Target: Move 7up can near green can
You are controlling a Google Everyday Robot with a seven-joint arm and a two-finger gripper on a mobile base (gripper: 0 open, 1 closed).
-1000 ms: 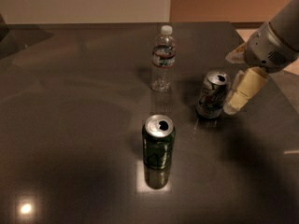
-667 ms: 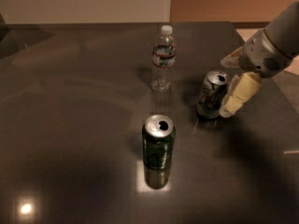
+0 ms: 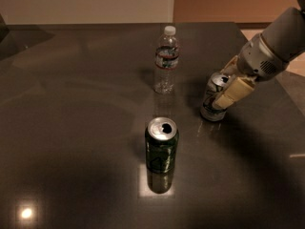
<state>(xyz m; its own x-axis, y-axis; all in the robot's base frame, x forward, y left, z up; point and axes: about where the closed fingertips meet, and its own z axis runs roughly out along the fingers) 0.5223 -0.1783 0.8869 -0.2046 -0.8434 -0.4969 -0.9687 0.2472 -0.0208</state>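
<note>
The 7up can (image 3: 211, 100), pale silver-white with a silver top, stands on the dark table (image 3: 71, 128) at the right. My gripper (image 3: 228, 81) reaches in from the right and is open. Its near cream finger (image 3: 233, 92) lies across the can's right side. The far finger (image 3: 230, 65) is behind the can's top, so the can sits between them. The green can (image 3: 161, 150), dark green with a shiny top, stands upright in the middle front, well left of and nearer than the 7up can.
A clear plastic water bottle (image 3: 166, 61) stands upright behind the green can, left of the 7up can. The table's right edge (image 3: 290, 109) runs close behind the arm. A pale wall lies beyond the table's far edge.
My gripper has moved left and slightly down, from beside the 7up can to straddling it. The cans and bottle have stayed in place.
</note>
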